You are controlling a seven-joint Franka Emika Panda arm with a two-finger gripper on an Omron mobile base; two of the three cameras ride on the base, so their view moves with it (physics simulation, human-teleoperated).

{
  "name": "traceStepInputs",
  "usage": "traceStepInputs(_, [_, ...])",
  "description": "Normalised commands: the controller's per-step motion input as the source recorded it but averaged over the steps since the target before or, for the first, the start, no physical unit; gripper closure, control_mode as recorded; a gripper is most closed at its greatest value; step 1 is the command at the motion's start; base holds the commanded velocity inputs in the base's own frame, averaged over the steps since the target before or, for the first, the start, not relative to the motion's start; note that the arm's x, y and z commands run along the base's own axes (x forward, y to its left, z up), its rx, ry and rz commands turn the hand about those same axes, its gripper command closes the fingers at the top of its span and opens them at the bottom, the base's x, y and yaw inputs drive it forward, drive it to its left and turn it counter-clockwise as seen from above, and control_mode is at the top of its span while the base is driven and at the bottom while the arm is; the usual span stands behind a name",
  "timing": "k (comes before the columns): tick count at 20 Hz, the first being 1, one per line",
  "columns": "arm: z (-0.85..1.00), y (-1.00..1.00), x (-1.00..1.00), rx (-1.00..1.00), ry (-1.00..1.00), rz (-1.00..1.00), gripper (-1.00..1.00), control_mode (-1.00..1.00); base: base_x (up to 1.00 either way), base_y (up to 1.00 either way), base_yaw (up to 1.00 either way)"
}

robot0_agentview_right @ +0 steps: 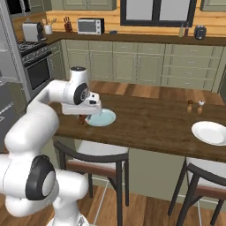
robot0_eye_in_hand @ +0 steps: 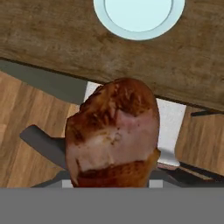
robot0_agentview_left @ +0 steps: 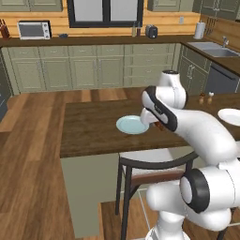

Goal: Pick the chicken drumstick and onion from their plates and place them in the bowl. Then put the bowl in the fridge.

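The hand is closed on the chicken drumstick, held above the near tabletop edge and a stool. Just beyond lies the light blue plate; the white plate sits well apart. Green cabinets line the far wall.

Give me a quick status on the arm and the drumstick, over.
Gripper shut on the drumstick, lifted clear of the blue plate. Held near the counter's front edge, above a stool. Nothing blocking.
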Motion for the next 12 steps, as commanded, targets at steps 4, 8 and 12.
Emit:
traceStepInputs(4, [-0.02, 0.00, -0.78, 0.00, 0.00, 0.00, 1.00, -1.00, 0.00, 0.00, 0.00])
traceStepInputs(8, [-0.03, 0.00, -0.92, 0.00, -0.04, 0.00, 1.00, -1.00, 0.00, 0.00, 0.00])
traceStepInputs(12, [0.00, -0.04, -0.50, 0.00, -0.01, 0.00, 1.00, 1.00, -0.45, -0.26, -0.03])
